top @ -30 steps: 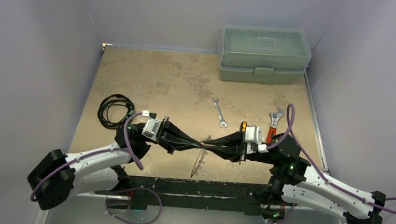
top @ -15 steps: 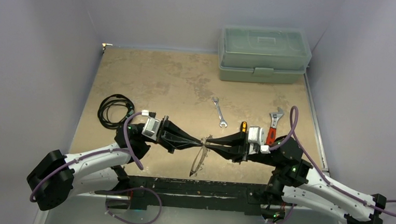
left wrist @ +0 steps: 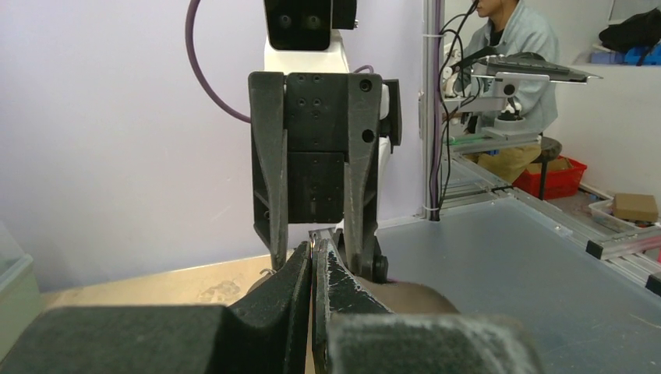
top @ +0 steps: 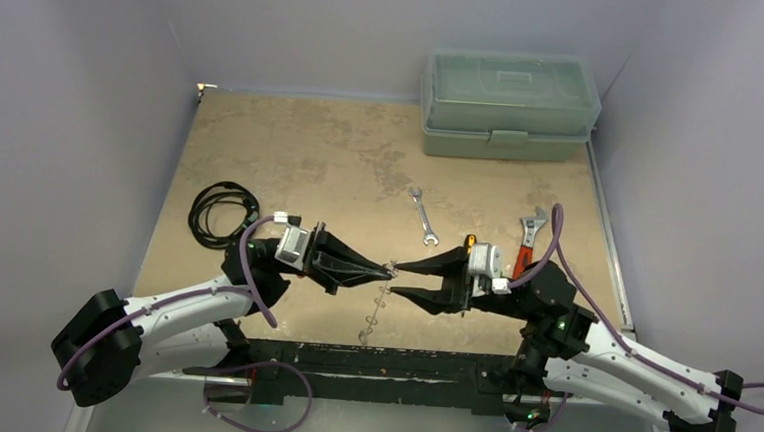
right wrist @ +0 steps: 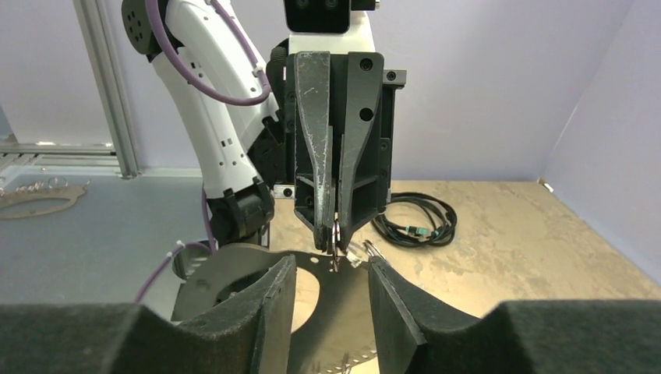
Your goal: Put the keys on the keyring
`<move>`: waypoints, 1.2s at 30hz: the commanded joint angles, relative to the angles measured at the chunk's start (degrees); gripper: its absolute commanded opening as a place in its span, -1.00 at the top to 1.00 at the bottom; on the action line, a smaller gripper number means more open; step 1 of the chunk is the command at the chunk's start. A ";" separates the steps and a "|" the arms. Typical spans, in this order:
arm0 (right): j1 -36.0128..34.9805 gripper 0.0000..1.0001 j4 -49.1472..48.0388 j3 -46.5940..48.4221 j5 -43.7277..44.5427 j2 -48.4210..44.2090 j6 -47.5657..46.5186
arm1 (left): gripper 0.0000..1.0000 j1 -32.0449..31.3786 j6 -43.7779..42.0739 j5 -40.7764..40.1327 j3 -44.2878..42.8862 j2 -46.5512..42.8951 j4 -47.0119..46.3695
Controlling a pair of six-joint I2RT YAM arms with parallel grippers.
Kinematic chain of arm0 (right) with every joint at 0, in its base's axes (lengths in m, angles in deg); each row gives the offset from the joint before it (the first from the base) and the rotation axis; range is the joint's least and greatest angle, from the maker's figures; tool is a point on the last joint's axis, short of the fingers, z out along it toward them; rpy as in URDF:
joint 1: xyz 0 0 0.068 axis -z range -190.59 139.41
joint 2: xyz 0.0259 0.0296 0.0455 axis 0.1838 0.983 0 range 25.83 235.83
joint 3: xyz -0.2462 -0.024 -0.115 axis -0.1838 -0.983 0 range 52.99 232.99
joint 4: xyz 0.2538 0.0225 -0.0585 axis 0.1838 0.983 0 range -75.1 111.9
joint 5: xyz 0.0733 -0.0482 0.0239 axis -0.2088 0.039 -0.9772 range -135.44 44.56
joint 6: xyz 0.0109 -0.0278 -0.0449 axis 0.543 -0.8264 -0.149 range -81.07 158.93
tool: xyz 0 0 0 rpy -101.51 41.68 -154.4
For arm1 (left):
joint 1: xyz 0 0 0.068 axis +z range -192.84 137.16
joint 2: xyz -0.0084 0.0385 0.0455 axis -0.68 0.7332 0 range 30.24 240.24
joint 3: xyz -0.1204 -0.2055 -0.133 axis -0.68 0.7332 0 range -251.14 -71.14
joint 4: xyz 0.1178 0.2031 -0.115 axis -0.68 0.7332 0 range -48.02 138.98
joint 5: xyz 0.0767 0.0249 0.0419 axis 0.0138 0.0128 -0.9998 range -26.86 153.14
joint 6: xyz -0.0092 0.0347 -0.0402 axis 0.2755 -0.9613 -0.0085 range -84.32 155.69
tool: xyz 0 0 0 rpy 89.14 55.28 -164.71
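Left end effector (top: 382, 270): pressed together on the keyring (top: 376, 308), apparently at its top.
Right end effector (top: 400, 280): spread, empty.
Risk: keyring dislodged if knocked during regrasp.

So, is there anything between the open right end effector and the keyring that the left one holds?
Nothing visible does. The right end effector is open and faces the keyring, which hangs from the shut left end effector. In the right wrist view only open air lies between its fingers and the ring.
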 commanded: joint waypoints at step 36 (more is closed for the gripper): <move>-0.19 0.36 -6.23 -0.96 3.45 -0.68 2.84 | 1.00 -0.11 -0.94 -3.03 1.62 -1.44 -3.74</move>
